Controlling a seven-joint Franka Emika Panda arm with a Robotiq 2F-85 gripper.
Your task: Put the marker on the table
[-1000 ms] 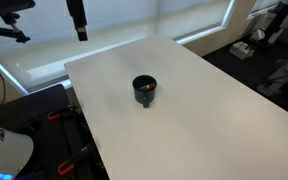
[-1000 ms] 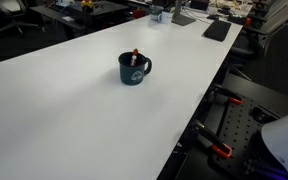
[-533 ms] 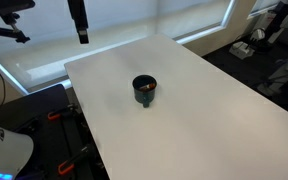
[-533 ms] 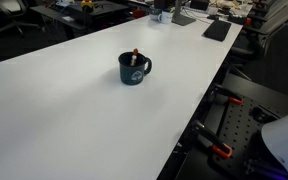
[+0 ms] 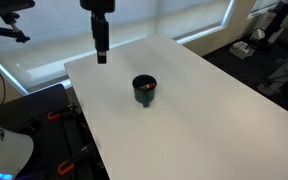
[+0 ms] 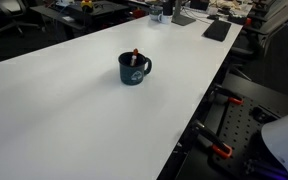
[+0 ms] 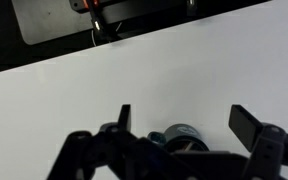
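A dark round cup (image 5: 145,89) stands near the middle of the white table (image 5: 204,110). The reddish-orange marker (image 6: 136,54) stands inside the cup (image 6: 134,69), its end poking above the rim; it also shows in an exterior view (image 5: 148,88). My gripper (image 5: 101,50) hangs in the air above the table's far part, away from the cup. In the wrist view the gripper (image 7: 181,118) is open and empty, and the cup (image 7: 181,136) lies between and below the fingers, partly hidden by the gripper body.
The table's edge (image 6: 209,95) runs beside black frames with orange clamps (image 6: 224,150). Desks with clutter (image 6: 174,12) stand past the far end. A window blind (image 5: 164,20) lies behind the table.
My gripper has moved toward the cup and lower in the exterior view. The cup and marker have not moved.
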